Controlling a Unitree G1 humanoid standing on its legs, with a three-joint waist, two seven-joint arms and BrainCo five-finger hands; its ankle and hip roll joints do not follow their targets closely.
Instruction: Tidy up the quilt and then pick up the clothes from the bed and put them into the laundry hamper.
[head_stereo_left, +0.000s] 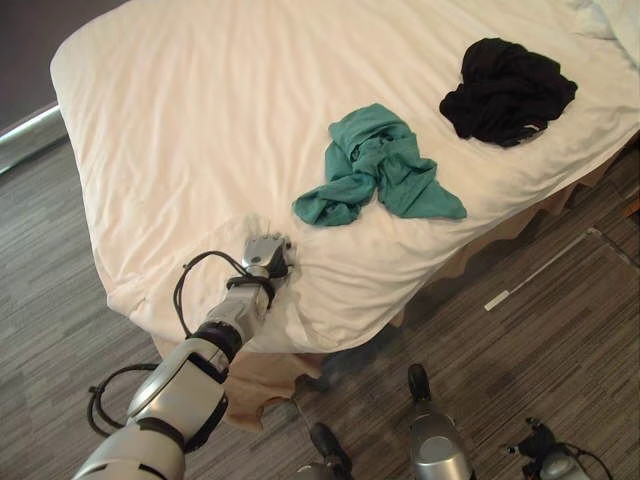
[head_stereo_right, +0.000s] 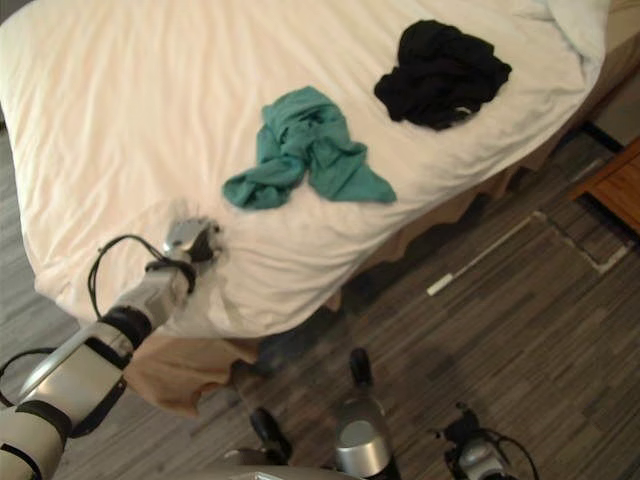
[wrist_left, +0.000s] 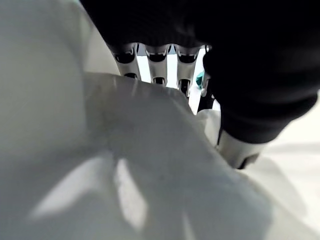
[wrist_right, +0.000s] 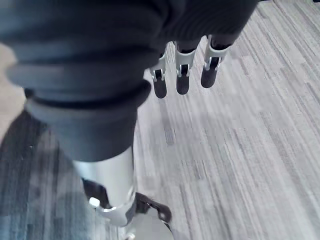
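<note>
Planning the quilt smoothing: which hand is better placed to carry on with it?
Left. The left hand is already on the white quilt near the bed's corner, with quilt cloth bunched against its fingers. The right hand hangs over the floor, holding nothing.

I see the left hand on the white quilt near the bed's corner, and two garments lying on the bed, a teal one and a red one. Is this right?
Not quite: the second garment is black, not red. The left eye view shows the black garment lying bunched beyond the teal garment. The rest holds: the left hand is on the white quilt near the bed's corner.
</note>
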